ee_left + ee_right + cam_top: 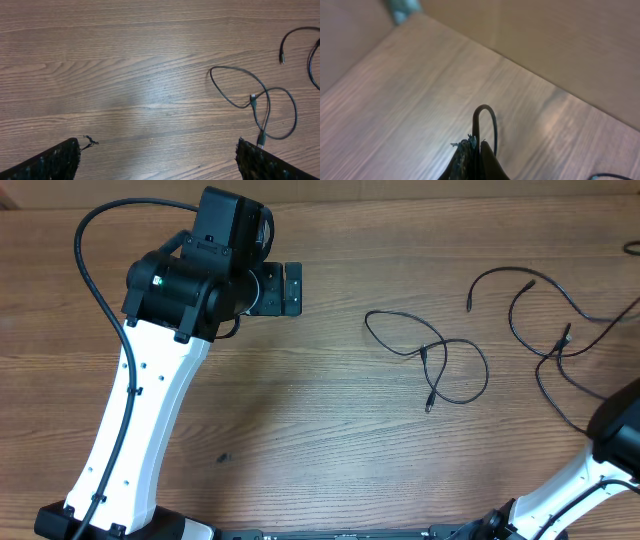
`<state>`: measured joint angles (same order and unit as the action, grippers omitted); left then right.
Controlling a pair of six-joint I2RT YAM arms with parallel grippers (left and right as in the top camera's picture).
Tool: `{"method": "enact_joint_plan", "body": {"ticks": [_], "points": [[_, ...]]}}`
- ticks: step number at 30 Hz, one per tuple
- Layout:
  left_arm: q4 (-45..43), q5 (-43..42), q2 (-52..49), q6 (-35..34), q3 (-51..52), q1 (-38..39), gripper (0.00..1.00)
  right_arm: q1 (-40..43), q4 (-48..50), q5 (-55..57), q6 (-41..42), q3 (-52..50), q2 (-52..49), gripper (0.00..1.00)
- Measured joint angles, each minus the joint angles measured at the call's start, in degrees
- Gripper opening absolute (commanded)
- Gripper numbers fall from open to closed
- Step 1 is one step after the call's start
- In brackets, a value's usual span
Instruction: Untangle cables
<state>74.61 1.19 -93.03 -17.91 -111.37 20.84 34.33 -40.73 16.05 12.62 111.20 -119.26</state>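
Cables (424,352) lie on the surface (300,430) right of the left gripper (282,288), which is fully open and empty; the right gripper (476,146) is closed on one strand (475,125), so separation appears underway, next requiring that strand drawn clear.

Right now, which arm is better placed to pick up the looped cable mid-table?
Left, probably: the left hand is open and empty near the looped cable, while the right hand is shut on a second cable.

Black cables (425,352), brown wood-grain table (330,445), white-and-black arm (140,420)
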Motion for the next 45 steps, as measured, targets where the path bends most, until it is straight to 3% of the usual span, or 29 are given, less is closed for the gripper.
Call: {"method": "enact_joint_plan", "body": {"ticks": [3, 9, 19, 35, 45], "points": [[0.00, 0.00, 0.00, 0.00, 0.00, 0.00, 1.00, 2.49, -0.09, -0.02, 1.22, 0.00, -0.52, 0.07], [0.02, -0.02, 0.00, 0.00, 0.00, 0.00, 1.00, 5.95, -1.51, -0.02, 3.43, 0.00, -0.52, 0.98], [0.00, -0.02, 0.00, 0.00, 0.00, 0.00, 0.99, 6.88, -6.73, -1.55, 5.03, 0.00, -0.52, 1.00], [0.00, 0.00, 0.00, 0.00, 0.00, 0.00, 1.00, 6.71, -9.33, -16.61, 8.98, 0.00, 0.00, 1.00], [0.00, -0.02, 0.00, 0.00, 0.00, 0.00, 1.00, 4.59, -7.89, -18.49, 6.32, -0.20, 15.32, 1.00]]}}
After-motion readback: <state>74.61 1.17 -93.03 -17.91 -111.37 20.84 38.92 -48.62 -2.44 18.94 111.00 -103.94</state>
